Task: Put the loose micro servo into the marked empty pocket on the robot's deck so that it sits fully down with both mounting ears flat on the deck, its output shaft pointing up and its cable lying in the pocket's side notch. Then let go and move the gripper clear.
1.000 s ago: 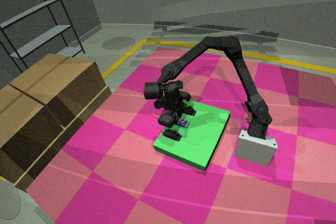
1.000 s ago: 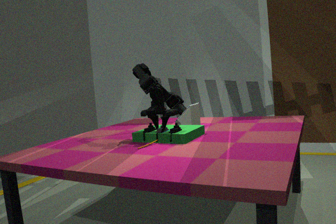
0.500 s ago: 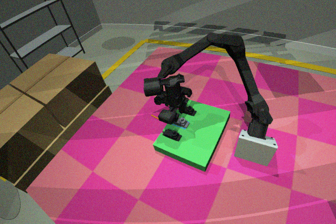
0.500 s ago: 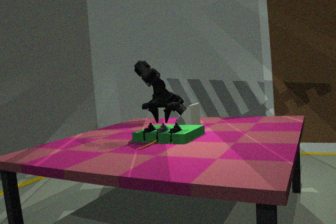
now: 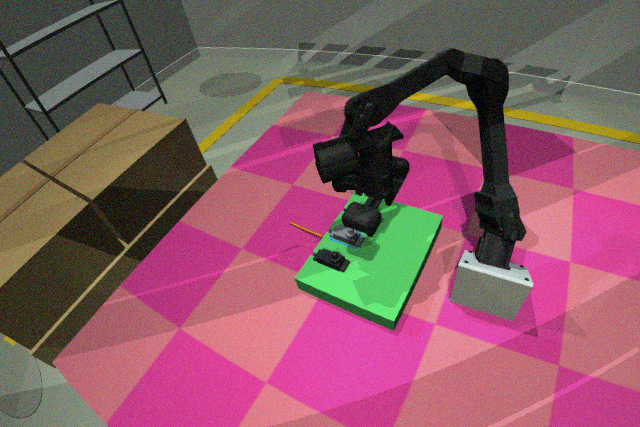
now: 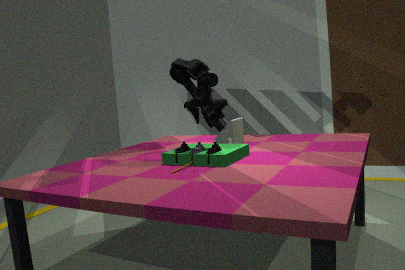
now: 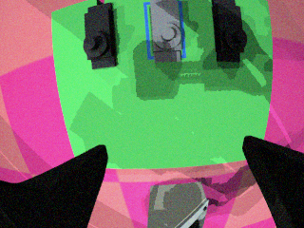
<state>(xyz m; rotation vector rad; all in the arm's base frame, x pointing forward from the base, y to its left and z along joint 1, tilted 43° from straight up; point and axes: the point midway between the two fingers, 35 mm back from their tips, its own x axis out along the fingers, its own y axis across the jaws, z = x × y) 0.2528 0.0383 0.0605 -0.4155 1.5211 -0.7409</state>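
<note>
The grey micro servo (image 5: 347, 236) (image 6: 198, 147) (image 7: 166, 28) sits in the blue-outlined pocket in the middle of the green deck (image 5: 408, 262) (image 6: 228, 157) (image 7: 178, 127), with its shaft up. Its orange cable (image 5: 306, 229) (image 6: 181, 168) runs out over the deck's edge onto the table. A black servo stands on each side of it: one (image 5: 330, 259) (image 6: 182, 148) (image 7: 101, 34) and the other (image 6: 214, 148) (image 7: 228, 28). My gripper (image 5: 374, 195) (image 6: 205, 119) (image 7: 177, 148) is open and empty. It hangs well above the deck, clear of the servos.
The arm's grey base block (image 5: 491, 288) (image 6: 233, 129) stands right beside the deck. Large cardboard boxes (image 5: 77, 195) and a metal shelf (image 5: 77, 24) stand off the table to the left. The table is pink checkered (image 6: 228, 195).
</note>
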